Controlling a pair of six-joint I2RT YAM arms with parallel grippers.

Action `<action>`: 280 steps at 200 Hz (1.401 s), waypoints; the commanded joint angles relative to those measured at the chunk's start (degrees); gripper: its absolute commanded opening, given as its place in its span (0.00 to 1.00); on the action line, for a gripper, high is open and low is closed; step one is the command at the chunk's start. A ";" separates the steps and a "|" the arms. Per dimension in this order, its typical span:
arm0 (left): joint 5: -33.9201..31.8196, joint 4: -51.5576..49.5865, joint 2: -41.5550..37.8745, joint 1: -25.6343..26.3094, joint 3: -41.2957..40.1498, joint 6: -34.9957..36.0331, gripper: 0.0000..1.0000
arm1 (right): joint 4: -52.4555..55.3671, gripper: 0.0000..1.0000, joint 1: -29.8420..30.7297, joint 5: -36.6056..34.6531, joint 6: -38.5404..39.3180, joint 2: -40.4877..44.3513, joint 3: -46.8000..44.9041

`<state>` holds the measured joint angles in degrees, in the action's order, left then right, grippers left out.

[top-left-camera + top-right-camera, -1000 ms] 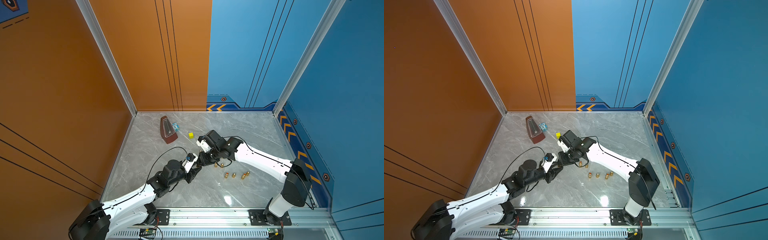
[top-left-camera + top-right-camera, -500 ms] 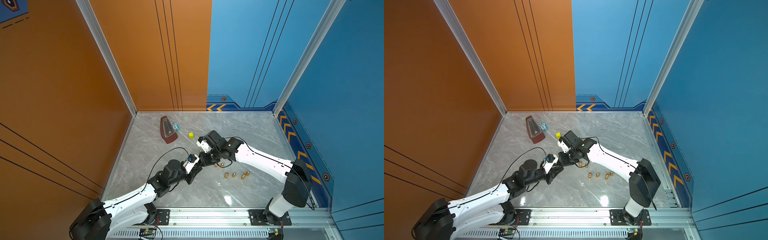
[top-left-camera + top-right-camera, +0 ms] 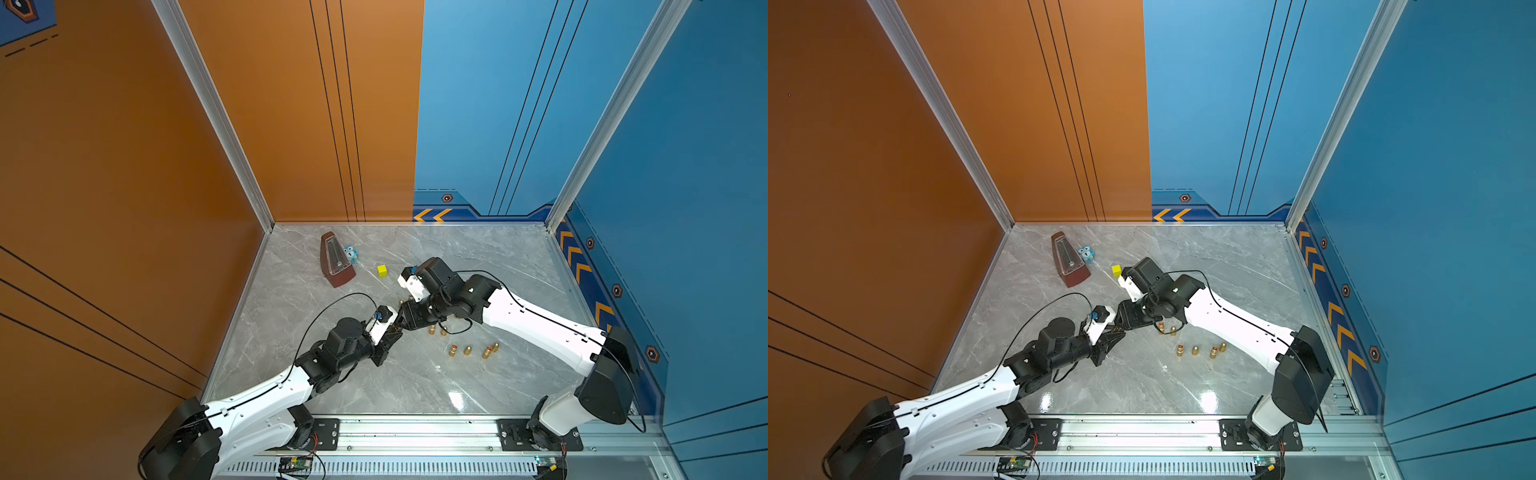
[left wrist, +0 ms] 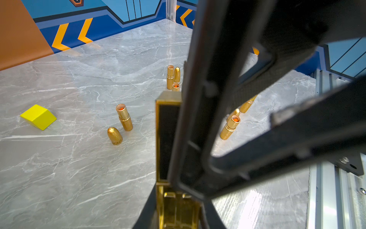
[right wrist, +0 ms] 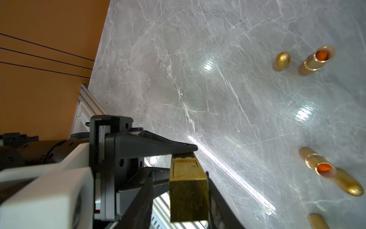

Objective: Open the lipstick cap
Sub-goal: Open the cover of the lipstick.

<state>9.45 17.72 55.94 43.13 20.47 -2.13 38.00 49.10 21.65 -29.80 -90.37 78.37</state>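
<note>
Both hands meet on the gold lipstick [image 4: 168, 138], held above the bench [image 3: 415, 386].
Left hand [image 4: 176, 210] clamps its ridged end; right hand's [image 5: 179, 184] jaws flank the cap end [image 5: 188, 198], a gap showing on one side.

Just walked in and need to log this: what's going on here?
Both arms meet over the table, sharing a square gold lipstick. The left gripper is clamped on its ridged end; the right gripper flanks the other end with a gap on one side. Whether it is open yet is unclear. Small round lipsticks sit uncapped nearby.
</note>
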 commanded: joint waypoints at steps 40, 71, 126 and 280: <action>-0.25 -1.60 -0.40 -0.07 1.74 0.45 0.00 | 1.68 0.27 0.25 -0.92 2.44 -1.69 1.61; -0.95 -3.32 -0.80 0.01 1.57 0.57 0.00 | 1.89 0.24 -0.14 -3.10 2.96 0.32 1.12; -4.57 -9.31 -4.54 0.11 0.98 1.86 0.00 | 1.90 0.22 -2.23 -2.64 2.39 4.25 1.03; -7.96 -11.65 -8.98 -0.07 0.44 1.68 0.00 | 0.59 0.22 -1.78 -11.41 0.30 11.17 -9.18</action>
<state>4.23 6.76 49.47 43.51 22.20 0.21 37.34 45.82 17.82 -28.56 -79.53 73.21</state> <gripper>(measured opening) 0.245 0.262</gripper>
